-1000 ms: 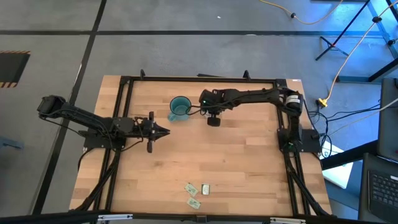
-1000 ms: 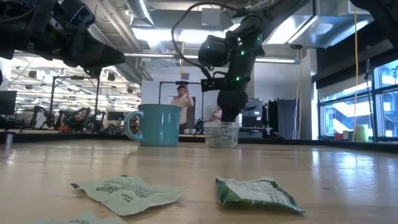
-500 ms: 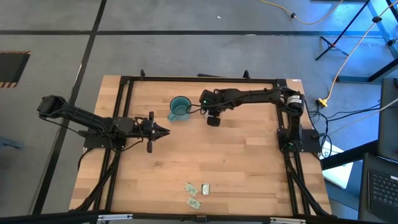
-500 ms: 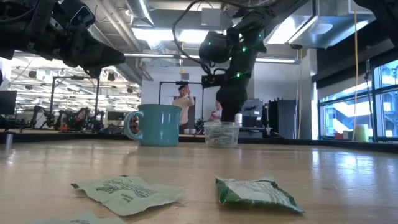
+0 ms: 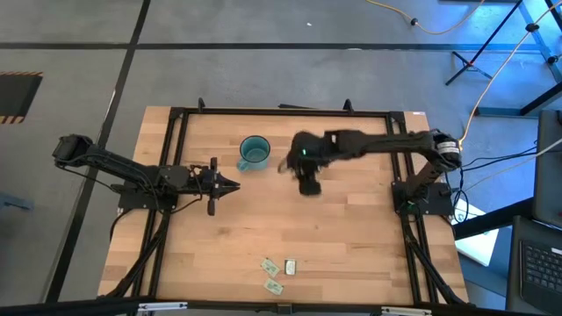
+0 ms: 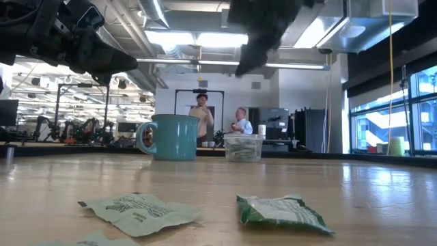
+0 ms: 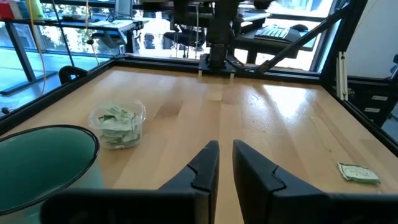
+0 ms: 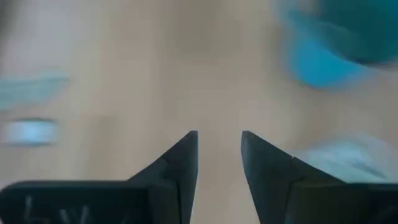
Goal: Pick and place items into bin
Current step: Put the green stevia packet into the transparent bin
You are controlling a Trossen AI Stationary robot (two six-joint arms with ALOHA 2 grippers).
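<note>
high view blurs the right hand (image 5: 307, 183), fingers apart, hiding the bin (image 7: 117, 126).

The pale wooden plank tabletop (image 5: 342, 228) stands on a grey concrete floor (image 5: 263, 70) crossed by dark seam lines. A yellow cable (image 5: 492, 79) trails over the floor beside a black tripod stand (image 5: 492, 48). Beyond the table lies an open workshop hall with bright ceiling strip lights (image 6: 184, 37), a white back wall (image 6: 225, 102) and tall windows (image 6: 416, 123) at one side. Two people (image 6: 200, 113) stand far off by a black frame.
</note>
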